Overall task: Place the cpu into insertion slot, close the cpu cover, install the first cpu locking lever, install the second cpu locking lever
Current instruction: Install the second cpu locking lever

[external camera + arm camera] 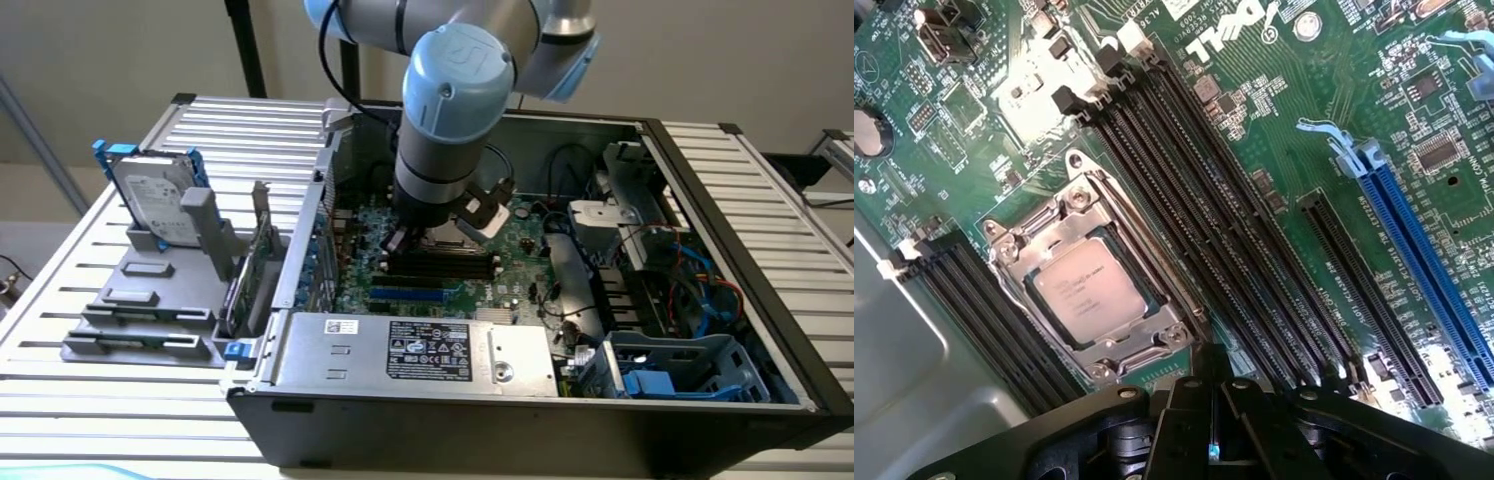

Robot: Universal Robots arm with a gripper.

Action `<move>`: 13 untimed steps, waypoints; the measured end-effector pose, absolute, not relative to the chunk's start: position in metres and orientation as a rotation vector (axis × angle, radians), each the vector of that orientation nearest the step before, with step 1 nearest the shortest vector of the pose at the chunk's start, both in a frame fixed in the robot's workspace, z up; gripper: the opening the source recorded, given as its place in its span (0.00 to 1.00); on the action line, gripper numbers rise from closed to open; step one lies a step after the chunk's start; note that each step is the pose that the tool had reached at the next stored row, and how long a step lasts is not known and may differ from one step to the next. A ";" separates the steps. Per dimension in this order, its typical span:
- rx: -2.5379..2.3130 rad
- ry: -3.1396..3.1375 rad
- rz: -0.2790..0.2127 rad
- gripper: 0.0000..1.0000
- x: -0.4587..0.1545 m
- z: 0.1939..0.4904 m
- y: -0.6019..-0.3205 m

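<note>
Inside the insertion slot (1089, 290) the cpu (1091, 290) is seated, the cpu cover (1014, 255) shut over it. No lever in hand; accurate hooking needed. Gripper (1212, 420) shut on nothing.

So the open computer case (721, 400) sits on a slatted table (80, 400), with the motherboard (514, 250) lying flat inside it. The power supply (414, 352) runs along the case's near wall, and a drive cage (681, 370) sits at the exterior view's right of it. Outside the case, at the exterior view's left, a hard drive (150, 200) stands in a holder (147, 310). The arm (447, 130) reaches down over the board's middle. On the board, the cpu (1091, 292) lies in the insertion slot (1024, 285) with the cpu cover (1089, 215) down around it, memory slots (1214, 260) flanking both sides.
</note>
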State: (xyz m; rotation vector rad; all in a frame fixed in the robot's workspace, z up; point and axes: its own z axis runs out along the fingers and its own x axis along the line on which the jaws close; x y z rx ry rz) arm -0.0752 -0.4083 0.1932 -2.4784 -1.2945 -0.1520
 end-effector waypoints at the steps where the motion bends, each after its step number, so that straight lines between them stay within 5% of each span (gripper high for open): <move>1: -2.480 -1.295 -0.151 0.11 -0.075 0.193 -0.408; 13: -2.507 -1.308 -0.131 0.11 -0.076 0.206 -0.408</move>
